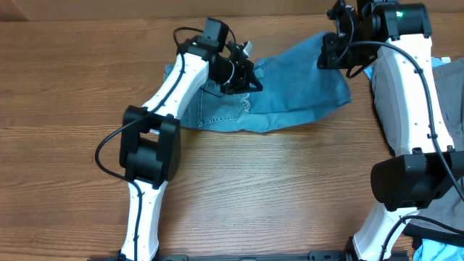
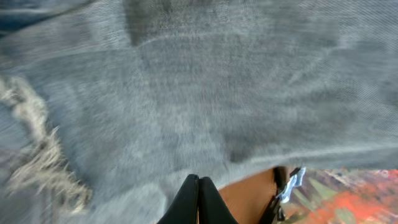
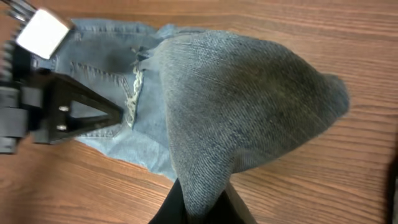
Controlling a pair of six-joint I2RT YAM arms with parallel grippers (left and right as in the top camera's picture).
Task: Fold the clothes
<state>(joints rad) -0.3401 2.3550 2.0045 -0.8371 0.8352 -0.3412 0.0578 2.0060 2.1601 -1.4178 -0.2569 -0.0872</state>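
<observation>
The light-blue denim jeans [image 1: 297, 90] lie folded at the back of the table, with one end raised toward the right. My right gripper [image 1: 332, 52] is shut on that raised end, and the denim [image 3: 249, 93] hangs down from its fingers [image 3: 202, 208]. My left gripper [image 1: 250, 78] is over the jeans by the frayed hem [image 1: 246, 105]. Its fingertips [image 2: 199, 183] are pressed together above the denim [image 2: 217, 93], and I see no cloth between them. The left gripper's black tip [image 3: 118, 114] also shows in the right wrist view.
Grey trousers [image 1: 451, 83] lie at the right edge behind my right arm [image 1: 409, 94]. A bit of bright-blue cloth [image 1: 435, 250] shows at the bottom right corner. My left arm [image 1: 156, 145] runs across the bare wooden table [image 1: 275, 196].
</observation>
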